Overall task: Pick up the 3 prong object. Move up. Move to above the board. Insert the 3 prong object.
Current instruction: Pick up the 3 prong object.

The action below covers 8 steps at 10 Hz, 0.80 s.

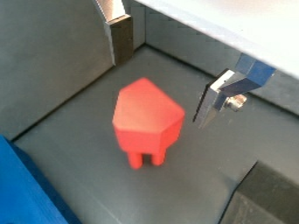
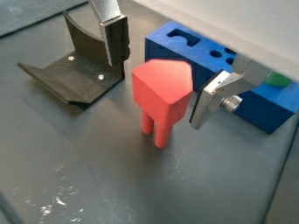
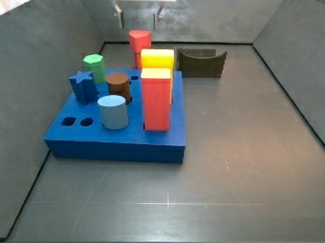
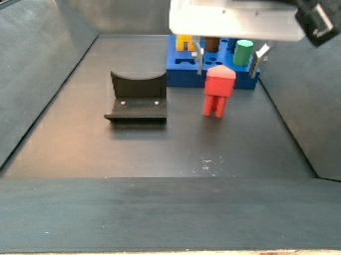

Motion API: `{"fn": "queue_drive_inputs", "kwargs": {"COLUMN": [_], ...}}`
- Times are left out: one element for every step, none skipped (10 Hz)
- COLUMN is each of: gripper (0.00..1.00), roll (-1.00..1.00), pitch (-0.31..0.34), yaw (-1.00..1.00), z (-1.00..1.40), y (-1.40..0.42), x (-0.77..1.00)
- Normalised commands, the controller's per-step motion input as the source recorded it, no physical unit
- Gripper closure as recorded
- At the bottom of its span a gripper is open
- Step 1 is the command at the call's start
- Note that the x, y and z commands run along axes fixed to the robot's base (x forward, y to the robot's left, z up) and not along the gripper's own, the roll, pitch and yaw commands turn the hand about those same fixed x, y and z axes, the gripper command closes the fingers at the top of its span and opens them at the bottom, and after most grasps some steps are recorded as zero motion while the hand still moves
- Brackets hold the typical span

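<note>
The 3 prong object [image 2: 162, 92] is a small red peg standing upright on its prongs on the dark floor, next to the board. It shows in both wrist views [image 1: 146, 118] and in both side views [image 3: 139, 40] [image 4: 218, 90]. My gripper [image 2: 158, 92] is open and hangs just above the peg, with one silver finger [image 2: 114, 39] on each side of its top and no contact. The gripper also shows in both side views [image 3: 140, 21] [image 4: 226, 58]. The board [image 3: 114, 133] is a thick blue block beside the peg [image 2: 222, 74].
The board holds a tall red block [image 3: 156, 100], a yellow block [image 3: 158, 59], a brown cylinder [image 3: 118, 84], a light-blue cylinder [image 3: 113, 111], a green cylinder [image 3: 94, 65] and a blue star [image 3: 84, 84]. The dark fixture [image 4: 136, 98] stands beside the peg. Grey walls enclose the floor.
</note>
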Motion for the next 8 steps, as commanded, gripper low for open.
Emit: {"fn": "queue_drive_inputs", "kwargs": {"gripper": [0.0,0.0,0.0,0.0,0.0,0.0,0.0,0.0], "roll": [-0.16,-0.15,-0.1,-0.09,-0.07,-0.07,-0.06,-0.01], "pitch": [-0.151,-0.13,-0.111,-0.091,-0.06,-0.003,-0.006,0.0], "yaw": [0.12,0.13,0.03,0.0,-0.02,-0.14,-0.15,-0.28], "z": [-0.45,-0.38,-0.35,-0.33,-0.27,-0.15,-0.13,-0.17], "y": [-0.19,-0.23,-0.22,-0.22,-0.14,0.0,0.0,0.0], "x": [0.0,0.0,0.0,0.02,0.06,0.07,0.03,0.0]}}
